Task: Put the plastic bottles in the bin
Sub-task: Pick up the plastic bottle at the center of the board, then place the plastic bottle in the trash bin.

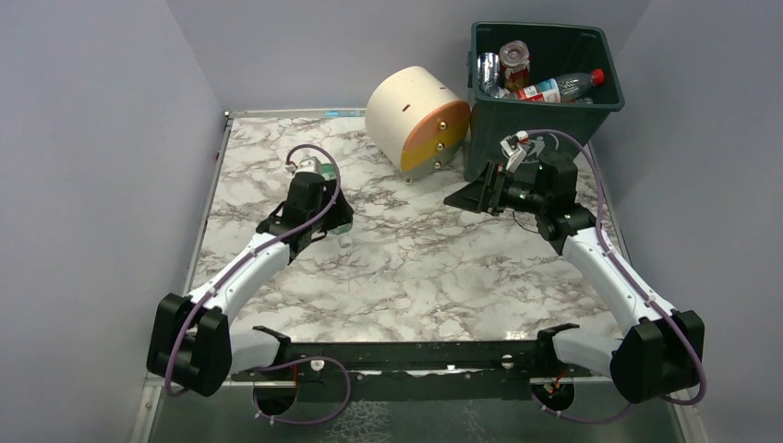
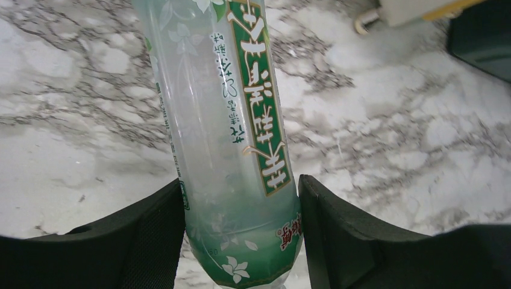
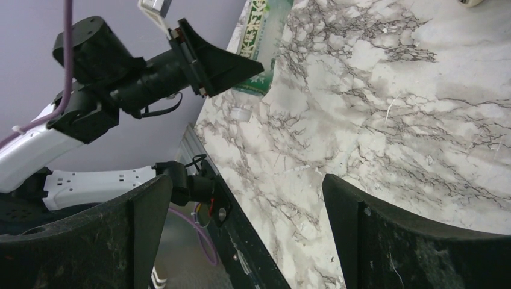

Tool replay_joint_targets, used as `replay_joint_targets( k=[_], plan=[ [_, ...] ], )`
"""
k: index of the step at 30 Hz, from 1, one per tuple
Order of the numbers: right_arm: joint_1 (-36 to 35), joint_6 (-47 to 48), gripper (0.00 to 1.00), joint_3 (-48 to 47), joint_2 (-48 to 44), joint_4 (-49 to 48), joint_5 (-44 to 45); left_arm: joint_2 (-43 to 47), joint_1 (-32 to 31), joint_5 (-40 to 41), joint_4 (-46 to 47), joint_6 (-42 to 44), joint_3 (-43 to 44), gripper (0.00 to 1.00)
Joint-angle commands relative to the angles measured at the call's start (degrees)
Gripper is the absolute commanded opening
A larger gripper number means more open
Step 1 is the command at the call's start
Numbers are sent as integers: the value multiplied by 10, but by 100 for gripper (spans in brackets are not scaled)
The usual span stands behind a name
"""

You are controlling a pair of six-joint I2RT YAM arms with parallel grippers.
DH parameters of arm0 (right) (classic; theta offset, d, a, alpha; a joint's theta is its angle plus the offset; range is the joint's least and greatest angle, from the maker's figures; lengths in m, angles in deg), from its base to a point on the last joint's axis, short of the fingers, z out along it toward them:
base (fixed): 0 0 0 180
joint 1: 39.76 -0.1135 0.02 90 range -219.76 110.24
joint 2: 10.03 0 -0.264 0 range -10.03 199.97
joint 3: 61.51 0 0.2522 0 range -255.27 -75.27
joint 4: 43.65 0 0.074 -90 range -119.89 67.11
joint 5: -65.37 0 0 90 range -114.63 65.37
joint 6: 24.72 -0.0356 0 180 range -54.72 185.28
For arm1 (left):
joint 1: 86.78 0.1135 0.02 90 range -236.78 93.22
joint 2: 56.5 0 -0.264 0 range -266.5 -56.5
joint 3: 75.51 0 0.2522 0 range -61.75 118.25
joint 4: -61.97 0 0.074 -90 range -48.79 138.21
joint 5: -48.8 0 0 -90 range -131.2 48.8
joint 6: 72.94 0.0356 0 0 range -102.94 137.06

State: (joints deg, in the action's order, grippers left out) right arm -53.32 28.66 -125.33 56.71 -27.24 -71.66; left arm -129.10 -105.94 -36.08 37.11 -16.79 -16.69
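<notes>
The green-labelled plastic bottle [image 2: 229, 150] was clamped near one end in the left jaws, over the worktop [image 2: 391, 150] and well apart from the bin [image 1: 554, 104], apparently for carrying there, while the right jaws stood apart, empty.

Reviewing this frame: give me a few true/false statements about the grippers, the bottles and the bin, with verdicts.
1. The left gripper is shut on a green-labelled bottle. True.
2. The right gripper holds a bottle. False: it is open and empty.
3. The bin already holds bottles. True.
4. The round drawer unit sits inside the bin. False: it lies on the table beside the bin.
</notes>
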Motion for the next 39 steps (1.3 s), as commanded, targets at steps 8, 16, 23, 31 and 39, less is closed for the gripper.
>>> replay_joint_targets(
  k=[8, 16, 23, 31, 39],
  plan=[
    [-10, -1, 100, -3, 18, -20, -2, 120, -93, -64, -52, -21, -28, 55],
    [-19, -10, 100, -7, 45, -32, -3, 134, -142, -94, -43, -27, -20, 55],
    [-26, -7, 100, -17, 57, -29, 5, 151, -175, -104, -34, -21, -21, 55],
    [-43, -9, 100, -41, 82, -27, 19, 161, -193, -172, -5, -8, -25, 55],
    [-75, -23, 100, -52, 105, -44, 38, 186, -220, -212, 23, -4, -28, 56]
  ],
)
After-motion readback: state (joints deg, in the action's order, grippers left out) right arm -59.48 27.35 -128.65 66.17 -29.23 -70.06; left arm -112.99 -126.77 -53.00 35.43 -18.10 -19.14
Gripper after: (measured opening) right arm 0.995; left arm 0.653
